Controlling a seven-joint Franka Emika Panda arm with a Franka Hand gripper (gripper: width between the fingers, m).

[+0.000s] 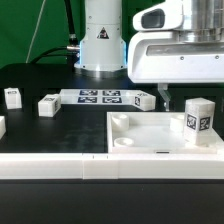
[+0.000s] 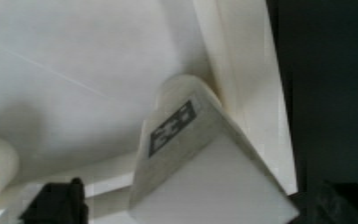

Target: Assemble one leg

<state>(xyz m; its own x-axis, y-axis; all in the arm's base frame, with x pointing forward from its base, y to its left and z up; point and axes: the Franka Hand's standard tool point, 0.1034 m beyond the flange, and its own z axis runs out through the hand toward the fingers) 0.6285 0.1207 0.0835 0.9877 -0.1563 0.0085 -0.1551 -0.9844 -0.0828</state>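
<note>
One leg [image 1: 198,119], a small white post with a black-and-white tag, stands upright in the tray's [image 1: 150,135] corner at the exterior view's right. In the wrist view this leg [image 2: 197,160] lies between my two dark fingertips [image 2: 55,202], against the tray's raised wall [image 2: 238,60]. My gripper [image 1: 178,97] hangs just above and behind the leg. It is open, with both jaws well apart from the leg [image 2: 202,206]. The tray is large, white and square, with round corner sockets [image 1: 124,143].
Three more legs lie on the black table: one [image 1: 12,97] at the exterior view's far left, one [image 1: 48,104] beside it, one [image 1: 145,99] behind the tray. The marker board [image 1: 98,97] lies in front of the robot base [image 1: 100,45].
</note>
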